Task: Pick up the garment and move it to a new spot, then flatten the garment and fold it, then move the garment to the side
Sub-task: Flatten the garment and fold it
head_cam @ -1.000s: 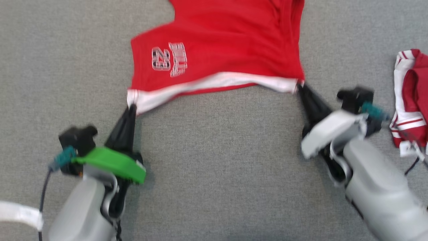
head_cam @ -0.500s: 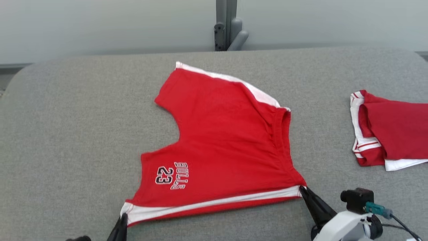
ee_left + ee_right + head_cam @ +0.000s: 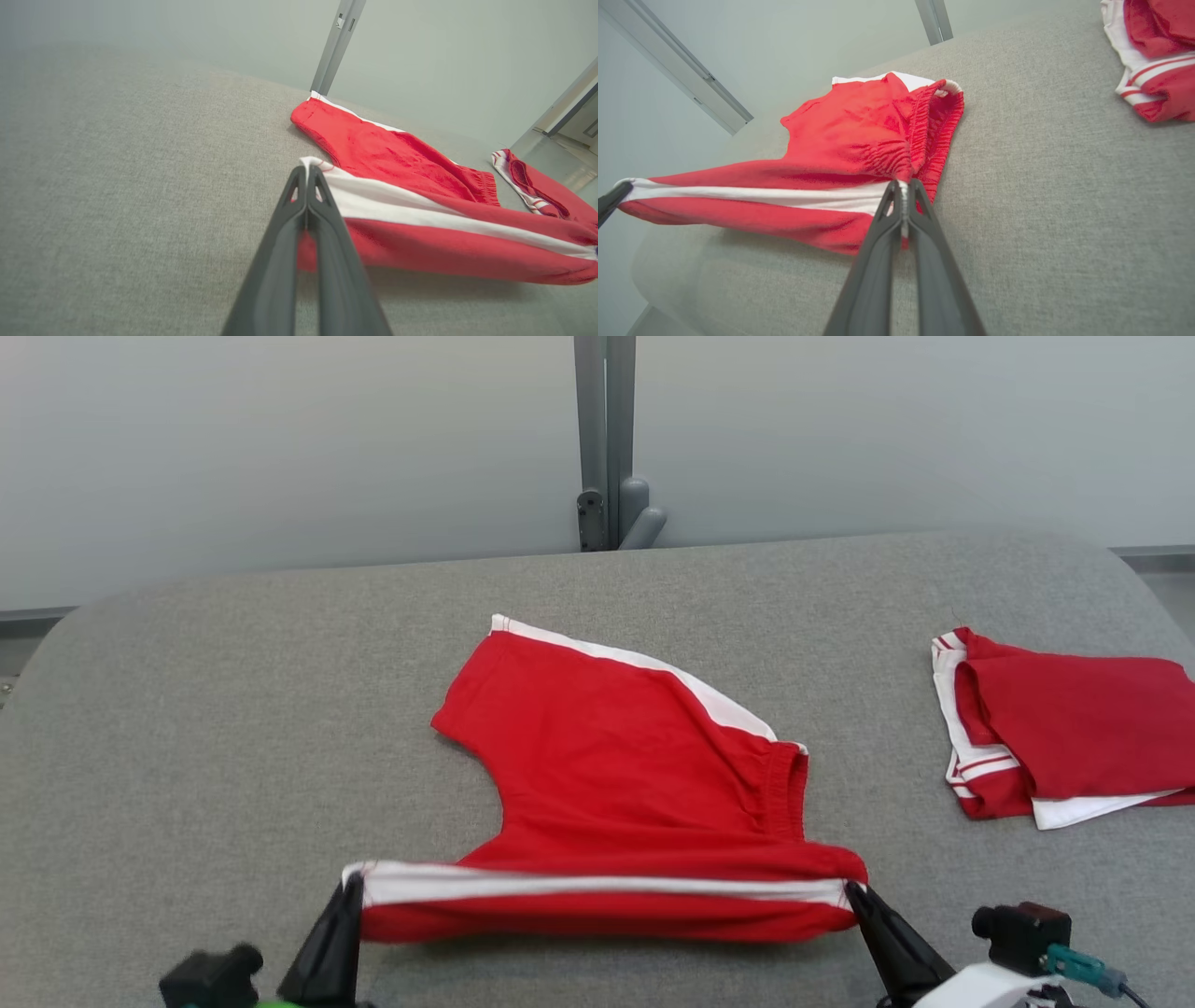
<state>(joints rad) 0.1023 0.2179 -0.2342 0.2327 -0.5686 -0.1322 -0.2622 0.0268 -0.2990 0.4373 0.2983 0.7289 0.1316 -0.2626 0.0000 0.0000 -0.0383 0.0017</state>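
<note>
The left gripper [image 3: 353,889] has its two dark fingers pressed fully together, pinching the left near corner of the garment [image 3: 635,775] at the end of its white stripe. The right gripper [image 3: 851,894] is closed just as tightly on the right near corner, where the gathered waistband meets that stripe. That makes two grippers and two held corners, with one strip of cloth pulled straight between them.

The held strip is raised off the tabletop [image 3: 233,709] and hangs in the air close to the near edge, red below the white stripe, with a shadow on the grey cloth surface under it. The rest of the garment slopes down and away from the strip and lies flat around the middle of the tabletop. Its far leg points toward the far edge and has a second white stripe along its outer side.

There are two pieces of clothing on the tabletop. The other is a folded garment [image 3: 1074,728], red with white trim, lying at the right edge well apart from the held one.

Beyond the far edge, one grey post [image 3: 602,439] rises against a pale wall [image 3: 280,457].
</note>
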